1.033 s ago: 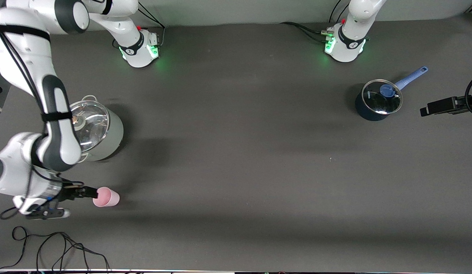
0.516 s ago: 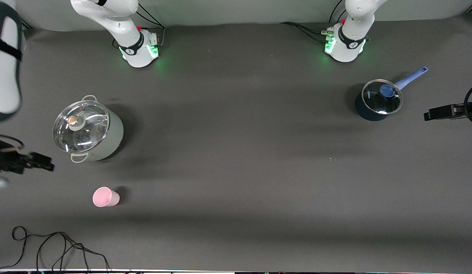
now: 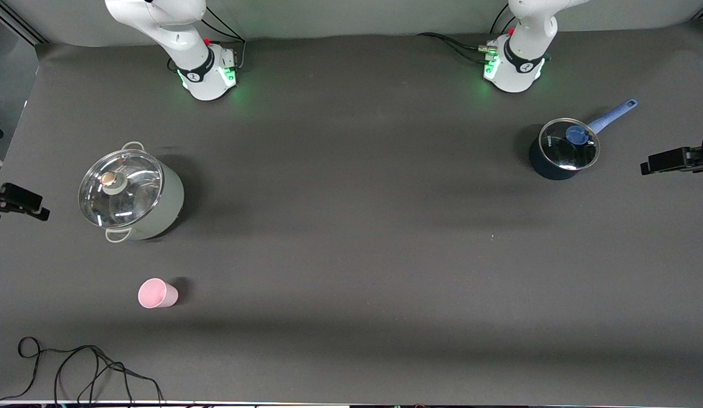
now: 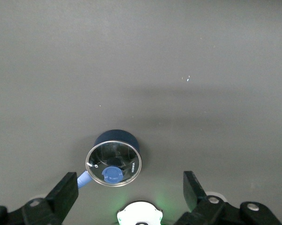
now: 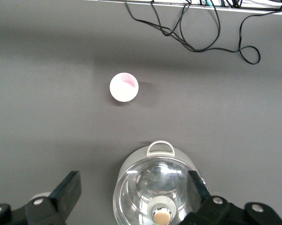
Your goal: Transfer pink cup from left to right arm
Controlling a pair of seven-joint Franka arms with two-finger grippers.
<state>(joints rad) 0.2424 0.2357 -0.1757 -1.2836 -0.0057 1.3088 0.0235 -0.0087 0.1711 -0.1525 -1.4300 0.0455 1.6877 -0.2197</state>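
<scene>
The pink cup (image 3: 157,293) (image 5: 124,86) stands upright on the table by itself, toward the right arm's end and nearer to the front camera than the grey pot (image 3: 131,192). Nothing touches it. My right gripper (image 5: 133,190) hangs high over the grey pot (image 5: 155,187), open and empty; in the front view only a dark part of it (image 3: 16,200) shows at the edge. My left gripper (image 4: 129,190) is also open and empty, high over the blue saucepan (image 4: 114,161) at the left arm's end.
The grey pot has a glass lid. The blue saucepan (image 3: 563,150), also lidded, points its handle (image 3: 612,115) toward the table's end. Loose black cables (image 3: 79,368) lie at the table's front edge near the cup. Both arm bases (image 3: 207,71) (image 3: 514,67) stand along the table's back.
My right gripper has let go of the pink cup and risen away toward the table's end. The cup stays where it was. My left gripper has drifted slightly outward.
</scene>
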